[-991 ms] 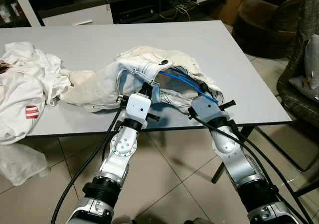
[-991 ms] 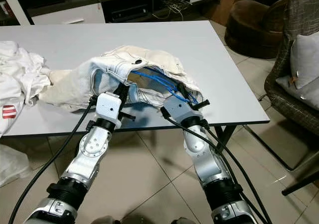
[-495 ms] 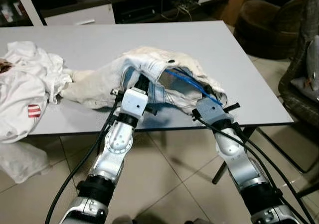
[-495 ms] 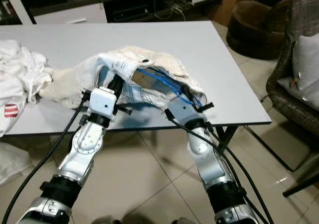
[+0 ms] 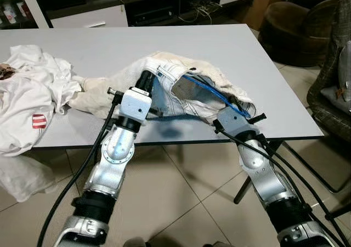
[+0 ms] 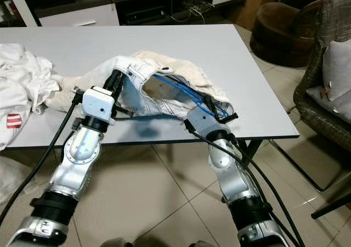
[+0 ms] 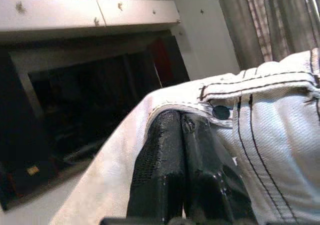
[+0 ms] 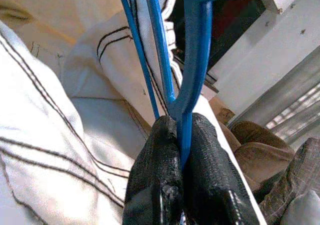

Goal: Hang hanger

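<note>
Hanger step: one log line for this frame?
left gripper: shut on trousers waistband | right gripper: shut on blue hanger | hanger inside trousers | on table

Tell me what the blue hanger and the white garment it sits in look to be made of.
Blue hanger: probably smooth plastic, judging by its flat moulded stem and faint sheen. White garment: woven denim-like cotton with a matte finish, shown by twill texture, dark double stitching and a rivet button.
</note>
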Robot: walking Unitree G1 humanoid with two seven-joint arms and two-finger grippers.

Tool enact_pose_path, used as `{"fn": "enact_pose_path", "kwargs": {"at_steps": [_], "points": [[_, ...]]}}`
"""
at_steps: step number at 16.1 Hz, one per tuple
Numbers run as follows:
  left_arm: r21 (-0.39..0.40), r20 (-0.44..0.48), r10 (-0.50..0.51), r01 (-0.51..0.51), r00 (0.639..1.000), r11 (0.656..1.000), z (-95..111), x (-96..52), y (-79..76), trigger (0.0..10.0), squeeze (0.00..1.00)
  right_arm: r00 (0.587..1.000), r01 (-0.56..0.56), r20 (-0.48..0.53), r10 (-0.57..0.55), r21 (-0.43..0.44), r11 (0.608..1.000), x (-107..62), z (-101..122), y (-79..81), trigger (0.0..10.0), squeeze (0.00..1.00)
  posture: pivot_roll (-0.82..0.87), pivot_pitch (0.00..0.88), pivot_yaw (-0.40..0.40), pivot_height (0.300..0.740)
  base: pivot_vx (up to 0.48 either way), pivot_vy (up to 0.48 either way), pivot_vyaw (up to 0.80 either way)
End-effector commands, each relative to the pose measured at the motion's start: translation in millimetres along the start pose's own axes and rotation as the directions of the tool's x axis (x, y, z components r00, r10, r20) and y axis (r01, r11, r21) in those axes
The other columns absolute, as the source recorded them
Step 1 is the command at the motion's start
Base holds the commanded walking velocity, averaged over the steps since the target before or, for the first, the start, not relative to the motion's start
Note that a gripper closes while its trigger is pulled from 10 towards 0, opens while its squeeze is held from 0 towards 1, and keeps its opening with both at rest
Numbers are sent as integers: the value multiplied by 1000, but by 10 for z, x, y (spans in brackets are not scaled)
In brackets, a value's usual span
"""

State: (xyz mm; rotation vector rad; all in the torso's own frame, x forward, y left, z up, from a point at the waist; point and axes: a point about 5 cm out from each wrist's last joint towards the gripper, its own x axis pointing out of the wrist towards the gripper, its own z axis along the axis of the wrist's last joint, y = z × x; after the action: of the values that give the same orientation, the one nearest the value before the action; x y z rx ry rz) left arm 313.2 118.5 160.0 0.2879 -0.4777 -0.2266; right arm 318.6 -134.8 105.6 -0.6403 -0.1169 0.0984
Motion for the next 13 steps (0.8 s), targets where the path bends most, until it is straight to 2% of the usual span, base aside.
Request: {"fn": "enact_pose_path", "kwargs": {"at_steps": [1,2,3,4,6,8,10,13], "points": [[-62,-61,-9,5,998,998,-87,-63,-45,6941,0,1000,7,-24,-7,6,1000,27,-14,-18,10000,0,22,0,26,740,0,0,0],[-74,-70,-13,8,997,997,-101,-75,-64,6941,0,1000,6,-22,-6,7,1000,30,-6,-14,10000,0,22,0,26,740,0,0,0],[-114,-83,-34,25,996,993,-133,-115,-124,10000,0,1000,6,-15,-6,10,1000,39,14,-9,10000,0,19,0,28,740,0,0,0],[-116,-79,-52,42,996,992,-145,-148,-154,10000,1000,1000,6,-13,-6,11,1000,42,21,-7,10000,0,16,0,30,740,0,0,0],[-105,-60,-109,103,992,989,-158,-237,-221,10000,1000,1000,7,-14,-6,12,1000,50,21,-7,10000,0,16,0,31,740,0,0,0],[-137,-81,-123,111,989,984,-183,-317,-240,10000,1000,1000,7,-27,-6,7,1000,61,7,-8,10000,0,19,0,32,740,0,0,0],[-149,-68,-133,122,989,981,-171,-356,-269,10000,1000,999,10,-35,-10,5,1000,78,5,-7,10000,0,24,0,29,740,0,0,0],[-124,-15,-165,161,986,979,-115,-369,-341,10000,1000,1000,9,-27,-9,1,1000,97,38,9,10000,0,26,0,27,740,0,0,0]]}}
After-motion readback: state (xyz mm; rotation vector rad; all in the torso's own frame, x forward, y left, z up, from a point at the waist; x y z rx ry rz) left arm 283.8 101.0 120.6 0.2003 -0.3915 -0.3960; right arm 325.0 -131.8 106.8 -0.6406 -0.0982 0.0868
